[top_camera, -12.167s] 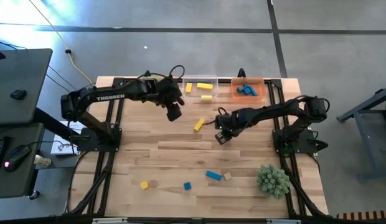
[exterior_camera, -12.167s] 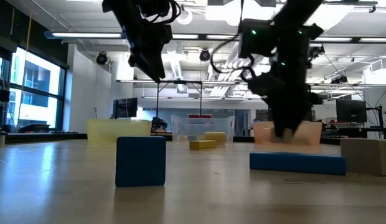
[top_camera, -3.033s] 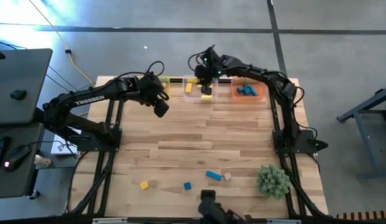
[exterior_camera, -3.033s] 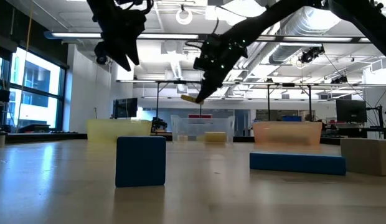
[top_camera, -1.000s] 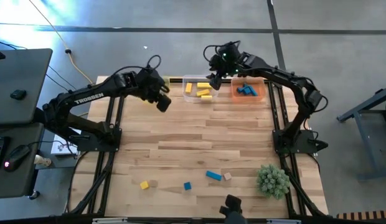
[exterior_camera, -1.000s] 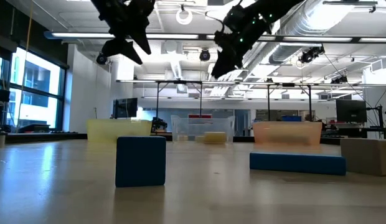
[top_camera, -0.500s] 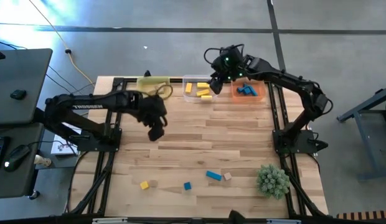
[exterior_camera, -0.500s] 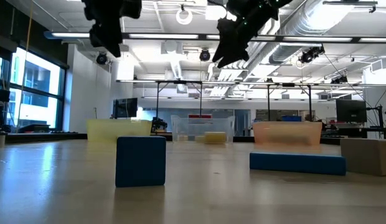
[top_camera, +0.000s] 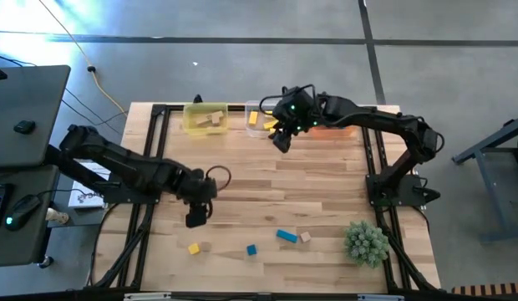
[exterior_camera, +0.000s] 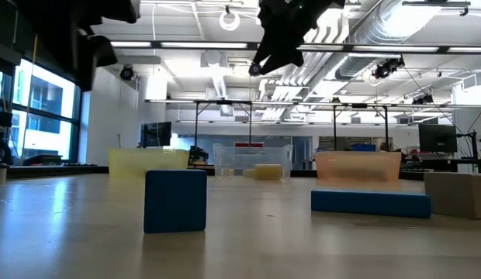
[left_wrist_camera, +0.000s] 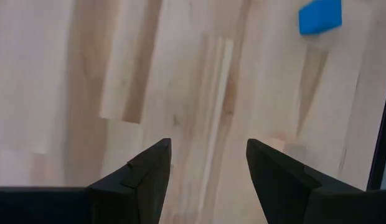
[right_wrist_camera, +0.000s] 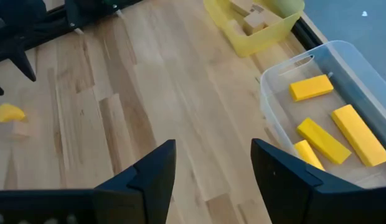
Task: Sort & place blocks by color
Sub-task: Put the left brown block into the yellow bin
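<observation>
Near the table's front edge lie loose blocks: a yellow one, a blue cube, a blue bar and a tan one. My left gripper hangs open above bare wood a little behind the yellow block; its wrist view shows a blue block ahead of the open fingers. My right gripper is open and empty, in front of the clear tub that holds yellow blocks. The low view shows the blue cube and the blue bar resting flat.
A yellow tub with tan blocks stands at the far edge, left of the clear tub. The orange tub is mostly hidden behind my right arm. A green spiky ball sits at the near right. Bare wood spans the table's middle.
My left gripper has swung from beside the yellow tub toward the table's near edge and come down, turning as it went. My right gripper has risen from low over the table's middle toward the clear tub. Both are open; a yellow block has moved from the table's middle into the clear tub.
</observation>
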You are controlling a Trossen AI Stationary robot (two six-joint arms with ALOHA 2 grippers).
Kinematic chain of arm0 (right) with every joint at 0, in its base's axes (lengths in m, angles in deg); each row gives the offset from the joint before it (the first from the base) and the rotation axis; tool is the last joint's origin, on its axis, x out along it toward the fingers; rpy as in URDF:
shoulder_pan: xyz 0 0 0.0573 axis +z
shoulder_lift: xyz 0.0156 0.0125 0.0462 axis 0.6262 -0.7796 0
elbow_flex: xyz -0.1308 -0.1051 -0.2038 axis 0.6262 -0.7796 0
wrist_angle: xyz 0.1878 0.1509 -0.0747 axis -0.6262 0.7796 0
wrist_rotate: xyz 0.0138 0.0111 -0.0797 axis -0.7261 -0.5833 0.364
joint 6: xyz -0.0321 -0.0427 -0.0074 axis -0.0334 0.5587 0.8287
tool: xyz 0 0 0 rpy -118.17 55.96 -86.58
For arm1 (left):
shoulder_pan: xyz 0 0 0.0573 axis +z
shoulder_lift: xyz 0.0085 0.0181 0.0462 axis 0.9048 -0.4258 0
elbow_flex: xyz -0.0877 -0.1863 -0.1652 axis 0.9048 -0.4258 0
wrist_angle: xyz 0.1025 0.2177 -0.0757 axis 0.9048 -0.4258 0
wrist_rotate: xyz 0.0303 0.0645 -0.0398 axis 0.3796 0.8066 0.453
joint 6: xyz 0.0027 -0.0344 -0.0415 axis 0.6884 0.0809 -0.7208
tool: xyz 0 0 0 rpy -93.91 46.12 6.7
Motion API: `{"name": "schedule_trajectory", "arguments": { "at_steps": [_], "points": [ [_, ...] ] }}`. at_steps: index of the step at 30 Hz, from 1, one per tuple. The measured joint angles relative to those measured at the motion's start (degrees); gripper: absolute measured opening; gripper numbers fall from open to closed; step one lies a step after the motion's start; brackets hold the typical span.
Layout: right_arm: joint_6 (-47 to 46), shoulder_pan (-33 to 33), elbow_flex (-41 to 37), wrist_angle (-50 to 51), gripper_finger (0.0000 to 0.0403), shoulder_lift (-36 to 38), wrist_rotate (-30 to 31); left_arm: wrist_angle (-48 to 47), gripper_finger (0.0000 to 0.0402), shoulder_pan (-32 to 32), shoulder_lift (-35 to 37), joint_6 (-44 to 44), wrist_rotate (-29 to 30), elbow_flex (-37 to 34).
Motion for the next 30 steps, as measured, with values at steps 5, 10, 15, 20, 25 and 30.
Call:
{"name": "schedule_trajectory", "arguments": {
  "at_steps": [5, 10, 15, 20, 25, 30],
  "points": [
    [-1.98, 2.83, 0.00, 0.13, 0.0194, 0.00, 2.05, 3.59, 0.0200, -6.21, 0.00, -6.33, 2.44, -3.25],
    [-3.37, 4.84, 0.00, 0.20, 0.0194, -0.04, 3.58, 6.44, 0.0200, -11.62, -0.35, -12.26, 4.36, -4.51],
    [-3.39, 6.27, 0.00, 0.24, 0.0194, -0.04, 5.13, 9.13, 0.0200, -15.95, -2.51, -15.55, 6.57, -4.51],
    [-5.03, 6.80, 0.00, 0.64, 0.0194, -0.07, 5.13, 10.52, 0.0200, -18.86, -6.62, -18.78, 6.59, -4.53],
    [-5.77, 6.80, 0.00, 1.09, 0.0194, -0.07, 5.15, 13.32, 0.0200, -21.44, -10.82, -19.89, 6.59, -4.58],
    [-5.78, 6.80, -0.02, 2.02, 0.0194, -0.07, 5.15, 16.22, 0.0200, -23.34, -14.39, -20.04, 6.48, -4.53]
  ]
}}
